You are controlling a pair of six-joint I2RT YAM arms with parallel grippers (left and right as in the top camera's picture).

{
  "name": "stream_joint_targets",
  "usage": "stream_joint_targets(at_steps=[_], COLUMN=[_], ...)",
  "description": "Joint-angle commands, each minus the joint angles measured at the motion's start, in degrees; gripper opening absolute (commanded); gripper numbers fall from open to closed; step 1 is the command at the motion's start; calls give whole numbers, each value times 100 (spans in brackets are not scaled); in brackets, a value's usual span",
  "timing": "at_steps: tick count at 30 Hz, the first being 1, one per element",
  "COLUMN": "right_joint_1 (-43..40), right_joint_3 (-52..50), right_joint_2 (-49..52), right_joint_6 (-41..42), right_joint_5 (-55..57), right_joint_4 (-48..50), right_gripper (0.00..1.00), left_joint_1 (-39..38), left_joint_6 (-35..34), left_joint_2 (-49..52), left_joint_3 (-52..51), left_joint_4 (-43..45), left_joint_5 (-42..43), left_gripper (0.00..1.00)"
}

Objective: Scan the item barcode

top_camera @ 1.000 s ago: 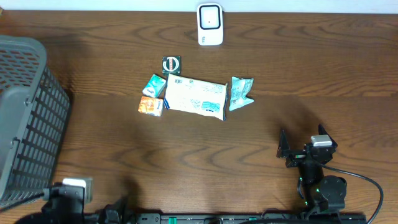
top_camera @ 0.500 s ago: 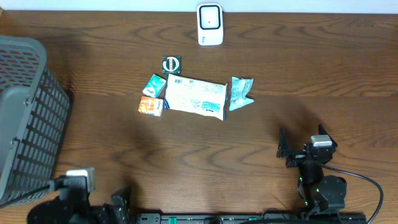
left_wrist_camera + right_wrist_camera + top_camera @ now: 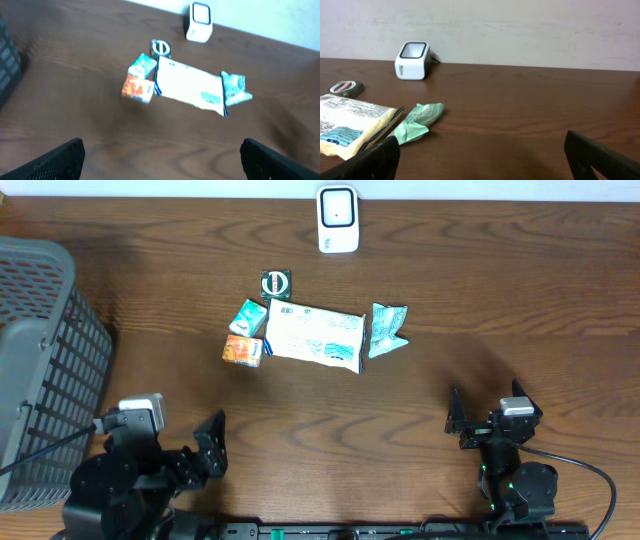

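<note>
The white barcode scanner (image 3: pixel 338 220) stands at the table's far edge, also seen as scanner (image 3: pixel 199 22) and scanner (image 3: pixel 412 60). The items lie in a cluster mid-table: a large white-and-blue packet (image 3: pixel 314 336), a teal pouch (image 3: pixel 387 329), an orange box (image 3: pixel 243 350), a teal box (image 3: pixel 247 317) and a square dark green item (image 3: pixel 276 283). My left gripper (image 3: pixel 160 435) hangs open at the near left, well short of the cluster, nothing between its fingers (image 3: pixel 55 161). At the near right my right gripper (image 3: pixel 495 420) is open and empty too; the pouch (image 3: pixel 417 121) lies ahead to its left.
A grey mesh basket (image 3: pixel 40 360) fills the left side of the table. The wall runs just behind the scanner. Bare wood separates both grippers from the cluster of items.
The left arm has come up from the bottom edge and forward towards the table's middle, jaws still wide. The right arm and the items have not moved.
</note>
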Motion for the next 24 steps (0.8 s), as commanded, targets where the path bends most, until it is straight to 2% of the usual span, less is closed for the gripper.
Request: stream_joint_targets(at_steps=[1, 7, 12, 24], right_joint_1=[-2, -2, -2, -2], right_joint_3=[-20, -20, -20, -20], right_joint_2=[-24, -24, -24, -24], right_joint_6=[59, 59, 59, 59], right_joint_5=[4, 4, 4, 4], right_joint_4=[-9, -9, -9, -9], right_gripper=[99, 99, 99, 99], left_joint_1=[2, 2, 2, 2], left_joint_6=[-28, -28, -31, -31], left_joint_2=[-13, -2, 11, 59], left_joint_3=[-251, -756, -1069, -1255], left_joint_4=[181, 706, 769, 848], left_joint_5=[-286, -411, -776, -772], left_gripper=[98, 98, 98, 98])
